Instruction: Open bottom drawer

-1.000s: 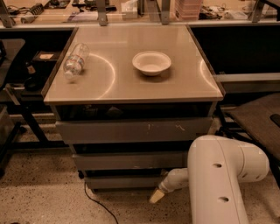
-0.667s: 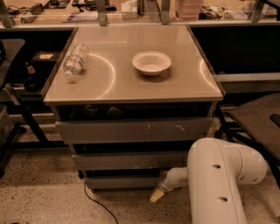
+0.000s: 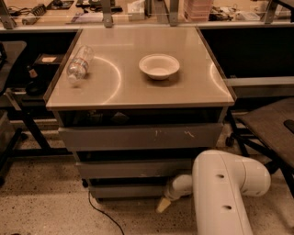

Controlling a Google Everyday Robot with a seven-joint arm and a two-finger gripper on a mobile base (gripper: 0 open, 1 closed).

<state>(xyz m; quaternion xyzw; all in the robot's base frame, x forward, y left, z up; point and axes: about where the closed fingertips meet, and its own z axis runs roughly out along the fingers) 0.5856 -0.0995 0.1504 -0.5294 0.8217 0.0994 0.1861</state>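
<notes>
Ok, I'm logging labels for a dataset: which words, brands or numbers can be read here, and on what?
No text is readable.
Bottle label: too blurred to read.
Items on the back counter: too small to read.
Bottom drawer: plain front, no marking.
Gripper, low at the bottom drawer's front: no marking seen.

Speckled floor (image 3: 36, 211), black cable (image 3: 104, 214), dark chair (image 3: 271, 126) at right.

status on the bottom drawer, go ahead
Gripper low near the floor, at the right end of the bottom drawer. Drawer looks unopened, no tray showing. Black cable trails just in front.
</notes>
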